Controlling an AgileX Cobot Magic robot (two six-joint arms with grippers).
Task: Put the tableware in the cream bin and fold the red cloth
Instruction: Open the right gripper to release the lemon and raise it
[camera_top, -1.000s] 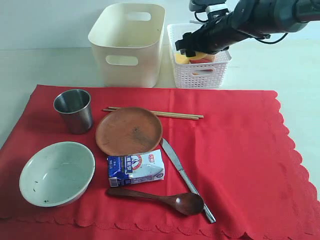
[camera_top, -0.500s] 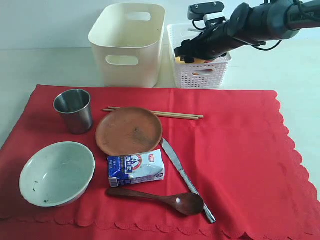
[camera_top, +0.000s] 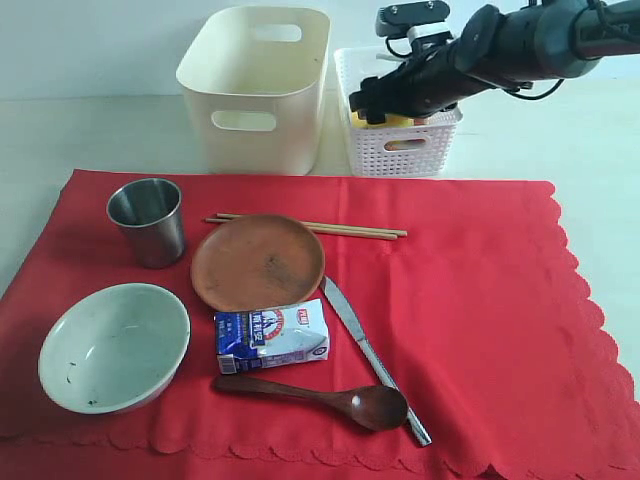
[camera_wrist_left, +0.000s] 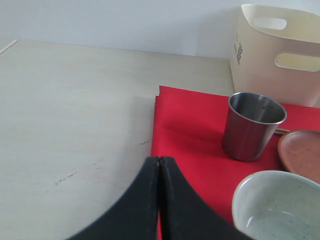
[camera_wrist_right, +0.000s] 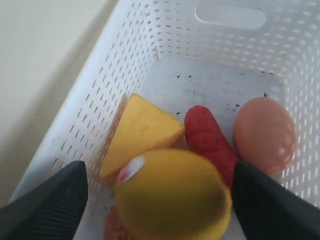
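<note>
Right pincer (camera_wrist_right: 160, 170) spread wide above basket (camera_top: 440, 135), lemon (camera_wrist_right: 175, 205) seen between its jaws, left pincer (camera_wrist_left: 159, 167) closed empty over bench (camera_wrist_left: 70, 125), cup (camera_top: 147, 220), plate (camera_top: 258, 262), bowl (camera_top: 113, 346), spoon (camera_top: 330, 397), knife (camera_top: 365, 350), chopsticks (camera_top: 350, 230) laid on cloth (camera_top: 480, 300), bin (camera_top: 265, 148) set behind

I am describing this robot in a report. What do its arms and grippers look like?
The right arm is thick, rounded and black, with a thin black cable and a grey camera box near the wrist. The left gripper has two smooth black curved fingers; the right gripper has dark, finely ribbed fingers.
</note>
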